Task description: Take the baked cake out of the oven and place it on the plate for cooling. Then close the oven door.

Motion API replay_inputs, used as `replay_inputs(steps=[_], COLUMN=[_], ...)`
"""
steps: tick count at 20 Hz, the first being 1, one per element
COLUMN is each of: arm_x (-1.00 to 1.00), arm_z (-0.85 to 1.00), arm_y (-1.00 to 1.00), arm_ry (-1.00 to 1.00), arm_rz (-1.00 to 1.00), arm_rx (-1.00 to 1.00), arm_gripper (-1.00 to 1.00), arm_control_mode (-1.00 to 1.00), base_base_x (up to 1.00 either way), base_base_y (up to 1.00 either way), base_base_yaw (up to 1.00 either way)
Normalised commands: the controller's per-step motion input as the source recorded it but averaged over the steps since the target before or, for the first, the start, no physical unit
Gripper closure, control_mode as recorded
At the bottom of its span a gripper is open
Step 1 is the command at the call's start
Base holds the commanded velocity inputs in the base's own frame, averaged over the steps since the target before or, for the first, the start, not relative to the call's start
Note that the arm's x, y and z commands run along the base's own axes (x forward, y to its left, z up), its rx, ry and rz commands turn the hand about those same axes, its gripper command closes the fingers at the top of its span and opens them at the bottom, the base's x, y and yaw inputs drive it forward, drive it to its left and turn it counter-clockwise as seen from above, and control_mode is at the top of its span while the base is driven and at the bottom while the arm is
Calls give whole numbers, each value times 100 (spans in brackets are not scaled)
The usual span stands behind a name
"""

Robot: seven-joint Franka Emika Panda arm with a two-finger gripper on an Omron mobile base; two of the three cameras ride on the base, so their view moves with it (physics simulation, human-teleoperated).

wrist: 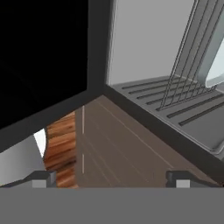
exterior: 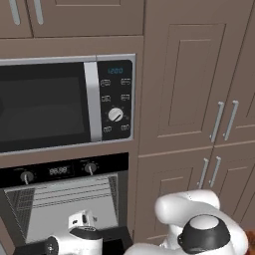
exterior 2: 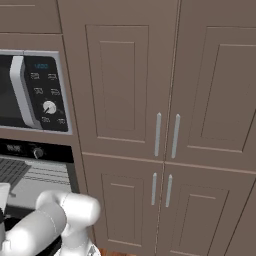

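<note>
The oven [exterior: 64,199] stands open below the microwave, its grey racked interior [wrist: 183,100] bare where I can see it. The oven door [wrist: 43,57] is a black panel swung down, and its dark edge [exterior: 117,241] sits at the bottom of the left base view. My gripper [wrist: 109,181] is open with nothing between its fingertips [wrist: 41,178]. It hovers by the corner where the door meets the oven's front. My white hand [exterior: 82,220] hangs low in front of the opening. The cake and the plate are out of view.
A silver-trimmed microwave [exterior: 60,102] sits above the oven. Tall brown cabinets [exterior 2: 165,125] with silver handles run to the right. Wooden floor [wrist: 61,148] shows below the door. A pale curved edge [wrist: 214,65] lies beside the racks; what it is I cannot tell.
</note>
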Motion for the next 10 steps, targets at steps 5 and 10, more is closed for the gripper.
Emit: replay_inputs(steps=[5,10], arm_x=[45,22], arm_z=[-22,-50], arm_y=[39,41], arm_ry=[0,-1], arm_rz=[0,-3], arm_rx=[-7,-4], arm_gripper=[-100,-100], arm_control_mode=[-100,-100], base_base_x=[0,0], base_base_y=[0,0], base_base_yaw=[0,0])
